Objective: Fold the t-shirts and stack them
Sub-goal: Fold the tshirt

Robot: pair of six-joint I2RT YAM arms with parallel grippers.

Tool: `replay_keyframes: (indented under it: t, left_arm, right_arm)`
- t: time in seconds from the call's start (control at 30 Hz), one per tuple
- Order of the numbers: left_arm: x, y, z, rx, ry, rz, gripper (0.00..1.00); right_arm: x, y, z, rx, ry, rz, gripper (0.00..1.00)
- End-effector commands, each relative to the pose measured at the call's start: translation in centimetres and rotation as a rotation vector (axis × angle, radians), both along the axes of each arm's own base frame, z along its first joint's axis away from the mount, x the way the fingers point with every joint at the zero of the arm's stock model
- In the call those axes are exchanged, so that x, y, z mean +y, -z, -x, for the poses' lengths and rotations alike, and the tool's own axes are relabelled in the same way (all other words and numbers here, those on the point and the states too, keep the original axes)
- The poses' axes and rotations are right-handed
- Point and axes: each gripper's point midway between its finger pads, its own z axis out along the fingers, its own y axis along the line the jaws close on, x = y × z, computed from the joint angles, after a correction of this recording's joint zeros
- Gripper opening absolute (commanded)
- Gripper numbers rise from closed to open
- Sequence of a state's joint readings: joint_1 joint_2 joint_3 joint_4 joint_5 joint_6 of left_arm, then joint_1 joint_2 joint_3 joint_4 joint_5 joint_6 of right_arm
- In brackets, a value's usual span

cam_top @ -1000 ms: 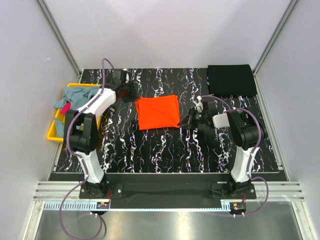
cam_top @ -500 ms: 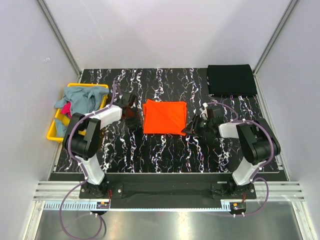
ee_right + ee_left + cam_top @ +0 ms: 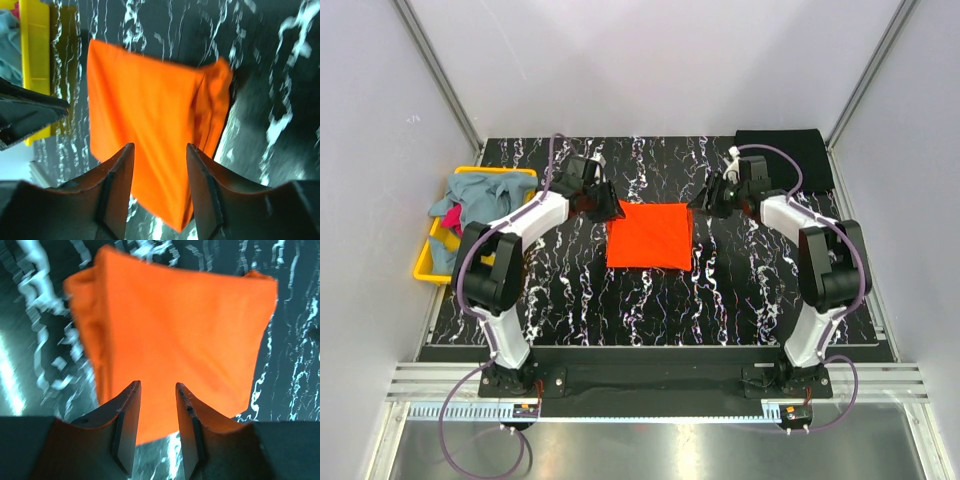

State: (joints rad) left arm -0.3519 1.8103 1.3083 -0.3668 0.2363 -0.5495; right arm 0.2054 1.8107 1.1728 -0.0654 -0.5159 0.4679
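Left end effector (image 3: pixel 157 387) and right end effector (image 3: pixel 160 147) gape.

White-and-black arms (image 3: pixel 530 215) carry purple cables (image 3: pixel 552 160); left pincer (image 3: pixel 157 385) and right pincer (image 3: pixel 160 145) are black-fingered.

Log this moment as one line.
orange shirt folded flat | left claw open, at its far-left corner | right claw open, at its far-right corner | black shirt folded, far right
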Motion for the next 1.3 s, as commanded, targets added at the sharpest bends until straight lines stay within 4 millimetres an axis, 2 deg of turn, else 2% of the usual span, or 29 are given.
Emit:
replay_keyframes:
  t: [0.0,0.03,0.1,0.13,0.17,0.23,0.3,0.37,0.47,0.67,0.73,0.87,0.93,0.97,1.1,1.17,1.2,1.27]
  left_arm:
    - [-2.2,0.4,-2.1,-0.037,0.076,0.05,0.38]
    - [-2.5,0.0,-2.9,-0.054,0.077,0.057,0.38]
    - [-2.3,1.2,-3.7,-0.043,0.065,0.043,0.38]
    - [-2.2,1.5,-4.0,-0.046,0.057,0.032,0.38]
    - [-1.8,1.9,-4.3,-0.046,0.037,0.012,0.38]
    - [-1.3,3.1,-4.1,-0.029,0.024,-0.016,0.37]
    - [-0.9,4.1,-4.2,-0.019,0.017,-0.038,0.37]
    - [-1.0,4.4,-4.1,-0.014,0.025,-0.037,0.37]
    - [-1.2,4.1,-4.0,-0.019,0.032,-0.024,0.37]
    - [-2.1,1.5,-3.7,-0.046,0.058,0.037,0.39]
    - [-2.5,0.8,-3.1,-0.043,0.071,0.053,0.4]
    - [-2.0,-0.7,-1.3,-0.034,0.05,0.061,0.4]
    - [-1.5,0.2,0.2,-0.01,0.037,0.041,0.4]
    - [-1.4,-0.2,0.7,-0.02,0.035,0.037,0.4]
    - [-1.3,1.5,3.1,0.025,0.039,0.017,0.4]
    - [-1.4,2.4,3.7,0.045,0.032,0.006,0.39]
    - [-1.2,3.4,4.2,0.06,0.028,-0.007,0.39]
    - [-0.8,5.0,4.7,0.086,0.004,-0.042,0.38]
  right_arm:
    - [0.0,-0.1,-2.1,-0.055,-0.07,0.054,0.54]
    - [0.1,0.0,-2.4,-0.055,-0.079,0.057,0.55]
    - [0.3,0.3,-3.7,-0.068,-0.091,0.068,0.6]
    - [0.4,1.1,-4.0,-0.058,-0.098,0.072,0.6]
    - [0.5,0.7,-4.6,-0.076,-0.106,0.072,0.61]
    - [0.7,1.6,-5.0,-0.063,-0.117,0.074,0.61]
    - [1.0,1.6,-5.2,-0.07,-0.137,0.064,0.59]
    - [1.1,2.1,-5.3,-0.059,-0.144,0.059,0.58]
    - [1.3,2.5,-5.2,-0.051,-0.155,0.049,0.54]
    - [1.8,3.1,-5.0,-0.044,-0.174,0.039,0.53]
    - [1.9,3.6,-5.0,-0.034,-0.176,0.038,0.53]
    - [2.0,4.4,-5.1,-0.029,-0.181,0.041,0.52]
    - [2.0,4.8,-5.1,-0.024,-0.185,0.044,0.53]
    - [1.9,5.0,-5.1,-0.027,-0.187,0.048,0.53]
    - [2.1,5.5,-5.0,-0.024,-0.197,0.048,0.5]
    - [2.0,5.5,-4.9,-0.027,-0.198,0.05,0.44]
    - [2.0,5.4,-5.0,-0.032,-0.197,0.049,0.36]
    - [1.8,5.2,-5.2,-0.042,-0.192,0.058,0.28]
